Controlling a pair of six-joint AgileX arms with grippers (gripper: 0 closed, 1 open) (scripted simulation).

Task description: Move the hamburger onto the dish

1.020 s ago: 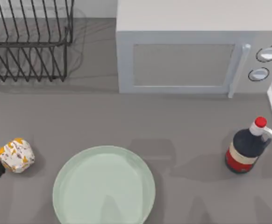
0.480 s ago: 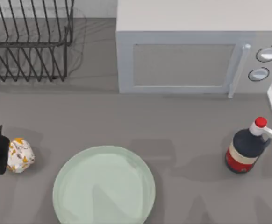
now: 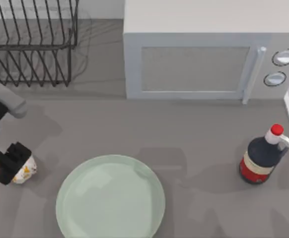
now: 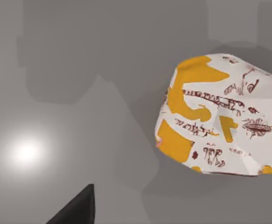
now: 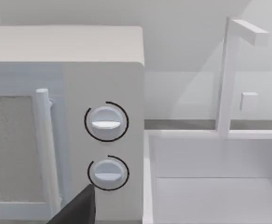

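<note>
1. The left tool sits over the hamburger at the left edge of the worktop in the top view. Whether its fingers are wide, narrow or gripping cannot be told.
2. The left wrist view shows what the top view hides: the hamburger's full white wrapper with orange-yellow patches and dark red print, lying on the grey worktop, with one dark finger tip apart from it.
3. The top view shows the hamburger just beside the dish, off its left rim and not on it.
4. The dish holds nothing.
5. The wire rack at the rear left holds nothing.
6. The microwave stands at the rear with its door shut.
7. A dark bottle with a red cap stands at the right.
8. The right wrist view shows the microwave's two knobs, a white sink basin beside it, and a dark finger tip of the right tool.
</note>
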